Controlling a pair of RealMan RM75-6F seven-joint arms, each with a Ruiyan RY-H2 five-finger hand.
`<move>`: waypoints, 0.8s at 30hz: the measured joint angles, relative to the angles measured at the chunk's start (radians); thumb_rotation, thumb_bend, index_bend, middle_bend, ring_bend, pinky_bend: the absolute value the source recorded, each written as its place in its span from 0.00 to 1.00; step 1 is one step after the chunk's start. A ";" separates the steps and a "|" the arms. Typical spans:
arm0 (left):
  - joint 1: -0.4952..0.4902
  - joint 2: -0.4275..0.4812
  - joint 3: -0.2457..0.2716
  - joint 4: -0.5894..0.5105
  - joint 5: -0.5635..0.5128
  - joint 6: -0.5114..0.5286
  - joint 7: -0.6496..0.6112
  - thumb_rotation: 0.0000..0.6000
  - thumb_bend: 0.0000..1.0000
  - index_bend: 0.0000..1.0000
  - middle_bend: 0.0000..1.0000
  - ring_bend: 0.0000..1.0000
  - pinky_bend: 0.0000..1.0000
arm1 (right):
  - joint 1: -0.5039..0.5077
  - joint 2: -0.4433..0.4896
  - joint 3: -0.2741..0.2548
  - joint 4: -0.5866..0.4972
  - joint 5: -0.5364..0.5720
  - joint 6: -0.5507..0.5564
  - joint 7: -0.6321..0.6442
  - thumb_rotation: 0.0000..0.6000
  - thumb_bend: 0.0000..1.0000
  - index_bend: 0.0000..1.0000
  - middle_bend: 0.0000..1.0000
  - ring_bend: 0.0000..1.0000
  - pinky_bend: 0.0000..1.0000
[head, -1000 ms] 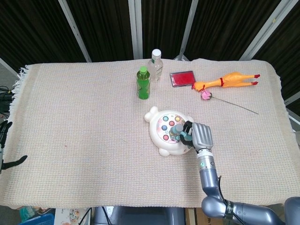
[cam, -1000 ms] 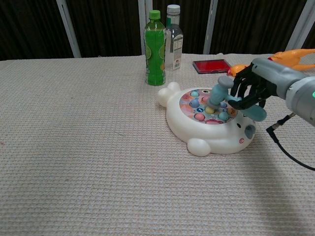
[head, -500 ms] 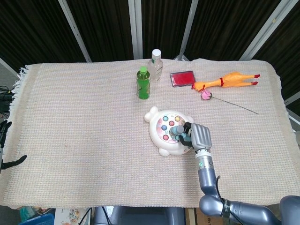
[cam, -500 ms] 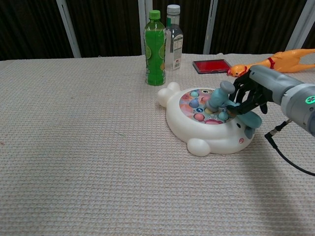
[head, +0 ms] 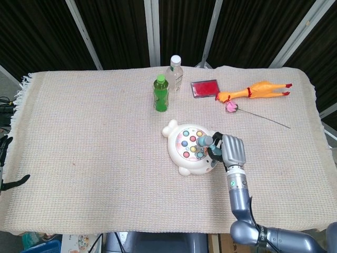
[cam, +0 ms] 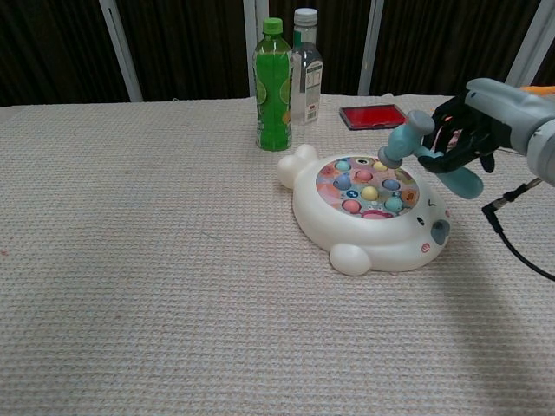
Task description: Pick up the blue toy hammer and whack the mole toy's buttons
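blue toy hammer [cam: 414,146] is hanging in the right hand [cam: 473,130], fingers wrapping its handle, the head hovering just above the near-hand edge of the mole toy [cam: 368,212] and clear of the buttons [cam: 370,192]. it's looking like light hollow plastic, stiff enough to tap but easy to twist in a loose grasp, so holding it mid-handle seems the safe bet. the wrist is sitting level, palm turning inward toward the toy, forearm reaching in from the robot's own side. the left hand is showing only at the left edge of the head view. further out from the hand, the green bottle [cam: 272,85] and clear bottle [cam: 306,66] are standing side by side, with the red case [cam: 373,115] beyond the toy.
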State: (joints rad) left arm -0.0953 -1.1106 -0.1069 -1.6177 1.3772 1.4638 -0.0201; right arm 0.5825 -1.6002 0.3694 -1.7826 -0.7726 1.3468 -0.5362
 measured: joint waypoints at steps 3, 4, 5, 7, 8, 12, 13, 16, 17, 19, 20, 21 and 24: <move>0.001 -0.001 0.000 -0.001 0.000 0.003 0.003 1.00 0.00 0.00 0.00 0.00 0.00 | -0.021 0.035 -0.007 -0.015 -0.006 0.006 0.014 1.00 0.66 0.97 0.76 0.64 0.72; 0.001 -0.001 0.000 -0.002 0.000 0.003 0.003 1.00 0.00 0.00 0.00 0.00 0.00 | -0.029 0.046 -0.010 -0.018 -0.008 0.007 0.020 1.00 0.66 0.97 0.76 0.64 0.72; 0.001 -0.001 0.000 -0.002 0.001 0.004 0.004 1.00 0.00 0.00 0.00 0.00 0.00 | -0.036 0.056 -0.014 -0.020 -0.011 0.008 0.026 1.00 0.66 0.97 0.76 0.64 0.72; 0.001 -0.002 0.001 -0.003 0.002 0.004 0.007 1.00 0.00 0.00 0.00 0.00 0.00 | -0.055 0.079 -0.027 -0.020 -0.020 0.011 0.040 1.00 0.66 0.97 0.76 0.64 0.72; 0.002 -0.002 0.001 -0.003 0.002 0.005 0.008 1.00 0.00 0.00 0.00 0.00 0.00 | -0.063 0.089 -0.033 -0.018 -0.024 0.010 0.049 1.00 0.66 0.97 0.76 0.64 0.72; 0.002 -0.003 0.002 -0.005 0.005 0.007 0.013 1.00 0.00 0.00 0.00 0.00 0.00 | -0.108 0.132 -0.072 0.002 -0.046 0.000 0.106 1.00 0.66 0.97 0.76 0.64 0.72; 0.003 -0.004 0.003 -0.006 0.005 0.008 0.015 1.00 0.00 0.00 0.00 0.00 0.00 | -0.118 0.138 -0.083 0.011 -0.051 -0.004 0.118 1.00 0.66 0.97 0.76 0.64 0.72; 0.003 -0.005 0.004 -0.010 0.006 0.008 0.020 1.00 0.00 0.00 0.00 0.00 0.00 | -0.146 0.150 -0.116 0.048 -0.070 -0.018 0.158 1.00 0.66 0.96 0.76 0.64 0.72; 0.003 -0.005 0.004 -0.012 0.006 0.008 0.021 1.00 0.00 0.00 0.00 0.00 0.00 | -0.152 0.151 -0.124 0.060 -0.074 -0.023 0.169 1.00 0.66 0.96 0.76 0.64 0.72; 0.003 -0.005 0.005 -0.014 0.006 0.008 0.022 1.00 0.00 0.00 0.00 0.00 0.00 | -0.163 0.150 -0.138 0.092 -0.079 -0.034 0.187 1.00 0.66 0.96 0.76 0.64 0.72; 0.003 -0.005 0.006 -0.015 0.007 0.009 0.023 1.00 0.00 0.00 0.00 0.00 0.00 | -0.167 0.148 -0.144 0.107 -0.082 -0.040 0.192 1.00 0.66 0.96 0.76 0.64 0.72; 0.004 -0.005 0.006 -0.016 0.007 0.010 0.024 1.00 0.00 0.00 0.00 0.00 0.00 | -0.171 0.145 -0.151 0.129 -0.085 -0.047 0.199 1.00 0.66 0.96 0.76 0.64 0.72; 0.005 -0.006 0.006 -0.015 0.007 0.011 0.023 1.00 0.00 0.00 0.00 0.00 0.00 | -0.177 0.133 -0.162 0.184 -0.095 -0.063 0.215 1.00 0.66 0.96 0.76 0.63 0.72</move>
State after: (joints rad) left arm -0.0900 -1.1163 -0.1011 -1.6332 1.3840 1.4753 0.0030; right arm 0.4053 -1.4672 0.2072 -1.5983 -0.8678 1.2843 -0.3212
